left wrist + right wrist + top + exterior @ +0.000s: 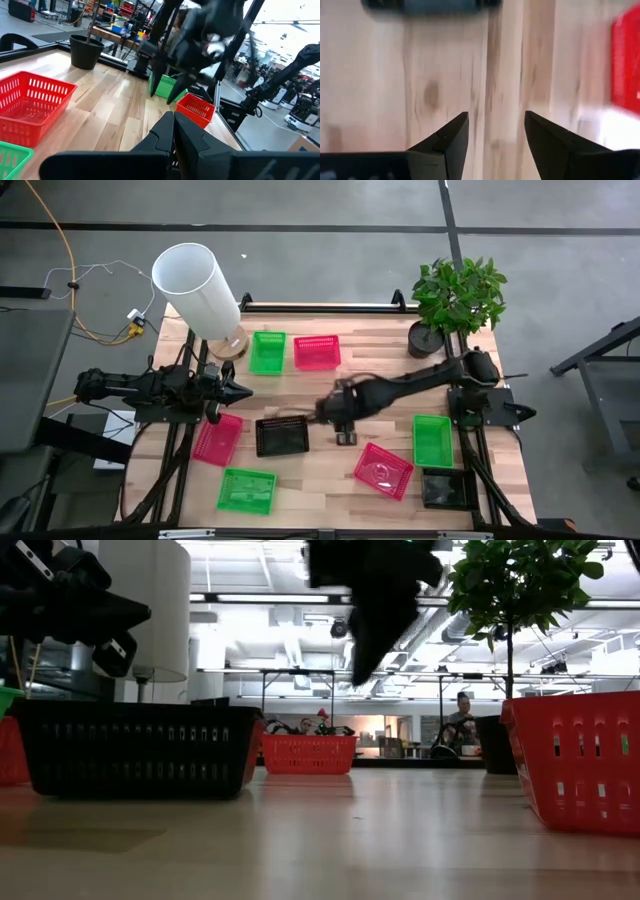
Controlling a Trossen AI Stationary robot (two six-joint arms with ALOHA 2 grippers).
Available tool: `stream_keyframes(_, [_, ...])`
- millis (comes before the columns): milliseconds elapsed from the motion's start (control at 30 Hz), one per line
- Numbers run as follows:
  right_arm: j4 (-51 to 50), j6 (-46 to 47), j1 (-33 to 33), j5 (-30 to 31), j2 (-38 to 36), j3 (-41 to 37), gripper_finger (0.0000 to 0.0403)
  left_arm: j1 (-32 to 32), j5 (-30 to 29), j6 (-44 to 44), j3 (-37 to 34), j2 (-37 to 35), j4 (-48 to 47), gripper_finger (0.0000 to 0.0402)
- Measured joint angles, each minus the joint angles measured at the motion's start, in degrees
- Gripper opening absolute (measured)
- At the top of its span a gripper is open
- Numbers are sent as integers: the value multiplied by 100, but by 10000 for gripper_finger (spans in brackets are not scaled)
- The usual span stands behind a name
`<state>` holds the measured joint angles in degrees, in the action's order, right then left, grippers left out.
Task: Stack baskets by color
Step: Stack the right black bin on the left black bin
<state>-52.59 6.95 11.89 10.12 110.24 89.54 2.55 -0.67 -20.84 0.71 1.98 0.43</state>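
Three bright green baskets show from above: one at the back (267, 351), one at the right (432, 439) and one at the front (247, 488). Three pink-magenta baskets, all with slotted mesh sides, lie at the back (317, 351), the left (218, 438) and the front right (383, 469), and two black baskets sit at the centre (281, 435) and the front right corner (447, 487). The table (320, 490) is pale striped wood, the cylinder (197, 287) is white, the plant (460, 292) is green in a black pot (425, 340), and both arms are dark.
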Motion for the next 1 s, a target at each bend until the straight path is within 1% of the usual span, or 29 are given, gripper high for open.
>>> stream_keyframes(167, [461,1252,443,366,-847,-1328,181,-1,-1,0,1,0,1,1])
stream_keyframes(267, [1124,1933,742,540,-1534,-2015,181,0,-2,0,2,0,2,1])
stream_keyframes(400, [2022,2295,1233,995,-2453,-2706,181,0,-2,0,1,0,2,1])
stream_keyframes(567, [2598,2559,1854,1534,-3325,-3316,181,0,0,0,0,0,2,1])
stream_keyframes(733, [2809,3019,2400,1678,-3753,-3698,181,0,-2,0,1,2,0,1])
stream_keyframes(1000, [2899,4201,3118,1582,-3791,-3797,181,0,0,0,2,0,2,1])
